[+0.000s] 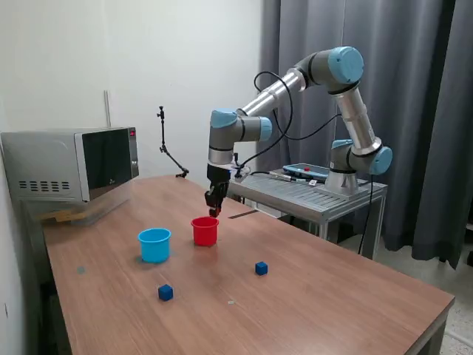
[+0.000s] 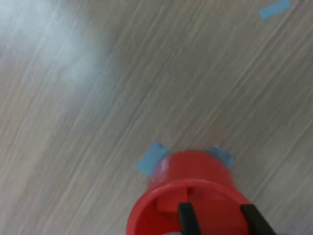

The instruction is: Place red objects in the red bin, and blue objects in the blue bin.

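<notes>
The gripper (image 1: 214,212) hangs right above the red bin (image 1: 205,231), just over its rim on the far side, so this looks like the drop-off step for a red piece. From the wrist view the two dark fingers (image 2: 186,219) stand apart over the mouth of the cup, and red shows between them, most likely a held red cube. Inside the red bin a red cube (image 2: 167,203) lies against the inner wall, and in the exterior view a speck of red sits at the fingertips, likely that held cube. The blue bin (image 1: 154,245) stands just beside the red bin, toward the exterior view's left. Two blue cubes rest on the table (image 1: 347,296), nearer the camera than the red bin: one blue cube (image 1: 261,268) toward the exterior view's right, the other blue cube (image 1: 165,293) out in front of the blue bin. No red cube lies loose on the wood, so reds seem handled once this one is in. Next call, by my reckoning: lower the red cube into the red bin and let it go.
</notes>
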Robot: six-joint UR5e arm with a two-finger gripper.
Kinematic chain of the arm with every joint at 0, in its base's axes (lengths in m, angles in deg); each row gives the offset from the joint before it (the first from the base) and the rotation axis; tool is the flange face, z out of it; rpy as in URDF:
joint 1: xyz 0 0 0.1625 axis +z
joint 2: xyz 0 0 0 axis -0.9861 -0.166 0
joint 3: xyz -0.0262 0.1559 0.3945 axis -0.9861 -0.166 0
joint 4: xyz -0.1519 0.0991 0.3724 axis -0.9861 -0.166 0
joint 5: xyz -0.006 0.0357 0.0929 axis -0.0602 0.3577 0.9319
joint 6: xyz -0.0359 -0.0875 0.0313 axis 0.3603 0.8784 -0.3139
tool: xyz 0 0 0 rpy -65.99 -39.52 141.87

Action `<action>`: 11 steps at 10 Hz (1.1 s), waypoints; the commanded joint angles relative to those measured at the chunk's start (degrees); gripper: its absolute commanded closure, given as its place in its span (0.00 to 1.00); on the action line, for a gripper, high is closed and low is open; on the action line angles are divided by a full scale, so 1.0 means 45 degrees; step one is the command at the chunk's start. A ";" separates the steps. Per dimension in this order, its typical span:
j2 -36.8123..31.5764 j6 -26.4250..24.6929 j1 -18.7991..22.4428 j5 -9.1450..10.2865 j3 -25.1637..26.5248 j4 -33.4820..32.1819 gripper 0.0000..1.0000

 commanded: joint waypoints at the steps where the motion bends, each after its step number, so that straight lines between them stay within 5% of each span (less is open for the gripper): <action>1: 0.0383 -0.0005 -0.0090 0.0284 0.0161 -0.0172 1.00; 11: 0.0541 0.0406 -0.0363 0.0167 -0.0209 -0.0231 1.00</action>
